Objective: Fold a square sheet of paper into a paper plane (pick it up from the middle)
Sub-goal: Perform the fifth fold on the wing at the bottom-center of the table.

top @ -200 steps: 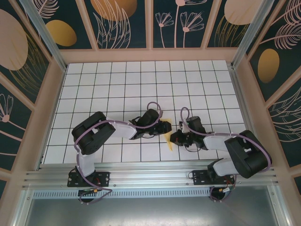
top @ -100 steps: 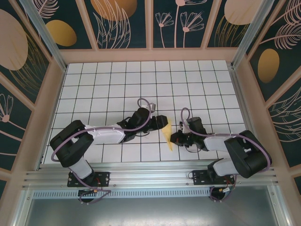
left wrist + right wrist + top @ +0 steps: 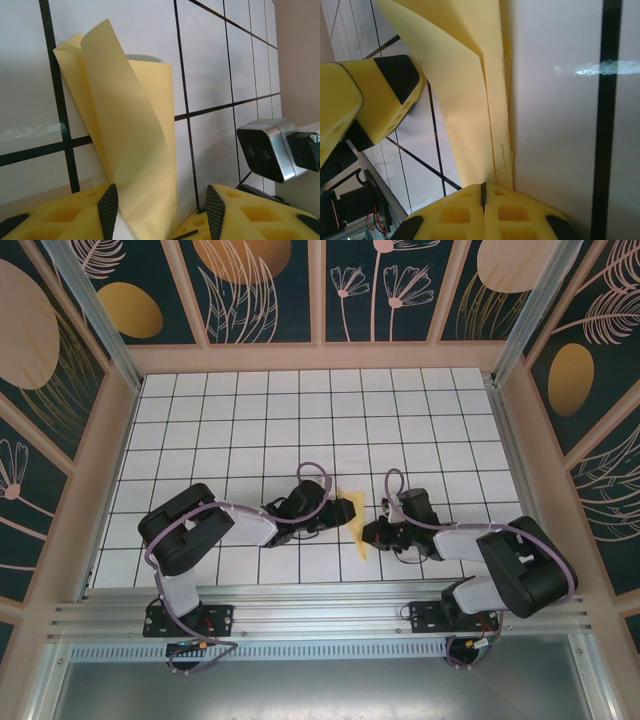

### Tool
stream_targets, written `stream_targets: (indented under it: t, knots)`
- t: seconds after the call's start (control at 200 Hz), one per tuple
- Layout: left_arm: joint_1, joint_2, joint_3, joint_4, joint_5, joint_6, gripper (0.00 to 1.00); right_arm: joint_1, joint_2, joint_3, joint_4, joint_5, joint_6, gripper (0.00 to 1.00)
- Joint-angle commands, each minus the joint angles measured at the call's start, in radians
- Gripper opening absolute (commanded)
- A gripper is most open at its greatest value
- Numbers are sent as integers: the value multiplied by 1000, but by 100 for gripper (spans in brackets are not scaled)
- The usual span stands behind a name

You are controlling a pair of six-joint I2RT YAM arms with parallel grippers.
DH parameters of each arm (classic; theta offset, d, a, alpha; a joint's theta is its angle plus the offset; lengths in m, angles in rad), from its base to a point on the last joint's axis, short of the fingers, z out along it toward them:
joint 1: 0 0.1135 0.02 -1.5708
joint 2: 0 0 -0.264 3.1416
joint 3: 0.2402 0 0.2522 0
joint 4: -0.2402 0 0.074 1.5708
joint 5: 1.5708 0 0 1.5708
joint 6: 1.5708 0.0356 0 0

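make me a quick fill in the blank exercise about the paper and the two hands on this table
1. The folded paper is pale ____ in colour.
2. The right hand has its fingers ____ on the paper's edge.
3. The left hand is ____, with a flap of the paper standing between its fingers.
4. The white table carries a grid of ____ lines.
Missing words: yellow; shut; open; black.

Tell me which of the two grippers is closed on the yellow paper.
The right gripper: its fingers meet, pinching the paper. The left gripper has its fingers apart around it.
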Motion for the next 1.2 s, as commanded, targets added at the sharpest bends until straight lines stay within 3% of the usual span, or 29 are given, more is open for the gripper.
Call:
stream_targets:
  t: [0.0, 0.135, 0.335, 0.846, 1.196]
  knots:
    - [5, 4, 18, 60, 14, -3, 53, -5, 41, -47, -120, 85, -48, 1]
    - [9, 22, 28, 42, 22, -8, 51, -5, 40, -40, -129, 85, -56, 1]
    - [10, 36, 53, 81, 66, -7, 42, -4, 45, -42, -125, 85, -56, 1]
    - [55, 147, 136, 34, 60, 25, 41, -6, 49, -40, -154, 78, -75, 1]
    - [92, 167, 228, -132, 48, 111, 42, -5, 76, -43, -153, 65, -71, 0]
